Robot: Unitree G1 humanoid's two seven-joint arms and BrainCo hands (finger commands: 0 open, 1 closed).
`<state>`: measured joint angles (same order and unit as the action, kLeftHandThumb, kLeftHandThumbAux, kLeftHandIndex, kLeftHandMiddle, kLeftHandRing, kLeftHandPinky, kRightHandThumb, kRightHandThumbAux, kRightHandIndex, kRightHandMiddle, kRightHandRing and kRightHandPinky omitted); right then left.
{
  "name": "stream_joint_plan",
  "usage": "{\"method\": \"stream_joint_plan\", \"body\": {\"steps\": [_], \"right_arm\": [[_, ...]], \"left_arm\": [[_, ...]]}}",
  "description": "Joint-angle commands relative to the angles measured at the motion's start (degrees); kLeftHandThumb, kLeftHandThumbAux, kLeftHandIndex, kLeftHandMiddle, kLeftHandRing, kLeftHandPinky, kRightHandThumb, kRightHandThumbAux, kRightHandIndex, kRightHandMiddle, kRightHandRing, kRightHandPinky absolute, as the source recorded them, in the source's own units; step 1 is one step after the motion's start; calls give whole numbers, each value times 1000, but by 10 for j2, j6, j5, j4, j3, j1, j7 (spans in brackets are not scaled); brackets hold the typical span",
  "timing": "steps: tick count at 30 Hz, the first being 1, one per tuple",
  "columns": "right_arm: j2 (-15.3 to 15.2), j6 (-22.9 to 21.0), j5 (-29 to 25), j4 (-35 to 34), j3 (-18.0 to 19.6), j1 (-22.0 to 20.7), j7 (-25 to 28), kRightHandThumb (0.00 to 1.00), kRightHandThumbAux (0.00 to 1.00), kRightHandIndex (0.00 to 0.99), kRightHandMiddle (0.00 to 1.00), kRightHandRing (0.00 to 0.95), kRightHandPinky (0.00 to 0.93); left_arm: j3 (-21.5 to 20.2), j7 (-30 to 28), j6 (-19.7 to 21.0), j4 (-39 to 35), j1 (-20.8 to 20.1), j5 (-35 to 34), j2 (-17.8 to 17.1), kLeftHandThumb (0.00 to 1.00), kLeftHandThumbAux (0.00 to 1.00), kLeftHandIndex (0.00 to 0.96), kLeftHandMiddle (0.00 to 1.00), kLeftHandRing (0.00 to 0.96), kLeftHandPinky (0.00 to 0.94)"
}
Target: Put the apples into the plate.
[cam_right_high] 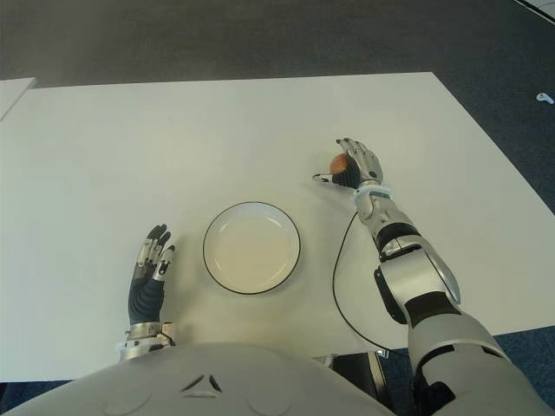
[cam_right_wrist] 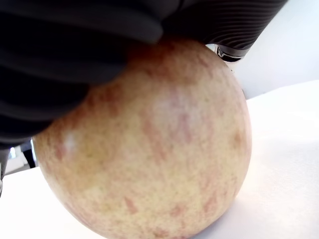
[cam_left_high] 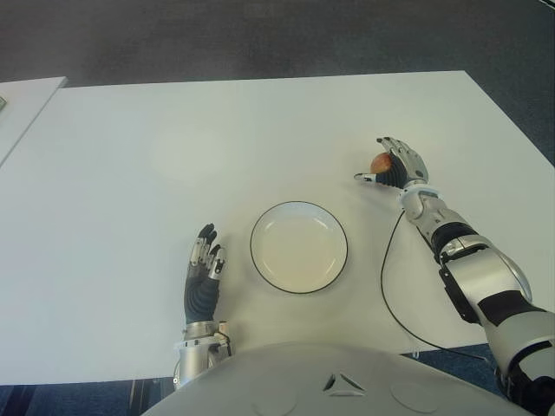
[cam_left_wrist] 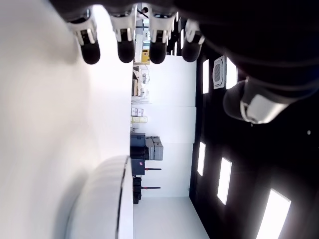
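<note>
- White counter [cam_left_high: 130, 130], white plate [cam_left_high: 299, 247] mid-front.
- Right hand [cam_left_high: 397, 165] fingers [cam_right_wrist: 75, 40] open around apple [cam_right_wrist: 144, 144], right of plate.
- Left hand [cam_left_high: 203, 276] fingers released, left of plate.

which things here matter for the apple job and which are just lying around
For the job: apple at the open right hand; empty plate.
Not part of it: black cable on the white table; left hand idle, left of the plate.

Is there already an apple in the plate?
No, the plate holds nothing; the only apple visible is on the table within the open right robot hand, off to the plate's right.
</note>
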<state>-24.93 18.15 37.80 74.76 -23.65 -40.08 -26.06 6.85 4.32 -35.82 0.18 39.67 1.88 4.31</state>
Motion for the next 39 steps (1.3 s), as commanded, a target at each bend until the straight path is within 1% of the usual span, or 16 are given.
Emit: {"method": "stream_joint_plan", "body": {"steps": [1,8,17,23,27,28,29,31,32,33,35,37,39], "right_arm": [[1,-24,-4,26,-1,33,30,441,484,30,75,68,78],[-2,-30,0,27,-5,32,29,458,491,36,95,84,75],[-5,-35,7,28,-12,30,27,487,503,46,113,101,84],[-4,-37,6,29,-12,28,26,516,508,64,142,135,128],[-4,-37,6,29,-12,27,23,537,521,91,171,173,198],[-4,-37,6,29,-12,26,21,561,534,119,201,204,239],[-4,-36,6,29,-13,26,20,570,539,129,212,215,254],[-6,-31,8,29,-14,27,15,600,557,179,251,255,303],[-6,-29,8,29,-14,27,13,622,587,226,272,273,318],[-7,-27,9,29,-15,27,9,654,631,295,302,299,340],[-7,-25,11,28,-18,27,2,714,671,375,356,343,372],[-8,-25,14,29,-21,27,-6,776,674,411,397,372,393],[-9,-27,15,29,-24,27,-12,808,676,423,427,412,422]], "left_arm": [[1,9,3,-7,13,9,9,45,432,0,0,0,0],[7,18,5,-21,22,19,12,42,429,0,0,0,0],[15,22,10,-38,32,27,7,40,430,0,0,0,0],[17,23,14,-48,37,31,7,37,430,0,0,0,0],[19,24,16,-55,41,33,8,36,431,0,0,0,0],[20,25,17,-56,41,33,9,36,432,0,0,0,0],[20,25,17,-56,42,33,9,36,432,0,0,0,0],[22,25,17,-58,43,33,10,36,433,0,0,0,0],[22,25,17,-60,44,32,10,36,433,0,0,0,0],[23,26,17,-60,44,31,10,36,434,0,0,0,0],[24,26,18,-62,45,30,9,36,436,0,0,0,0],[26,27,20,-65,46,29,9,37,438,0,0,0,0],[27,28,21,-67,47,28,9,39,439,0,0,0,0]]}}
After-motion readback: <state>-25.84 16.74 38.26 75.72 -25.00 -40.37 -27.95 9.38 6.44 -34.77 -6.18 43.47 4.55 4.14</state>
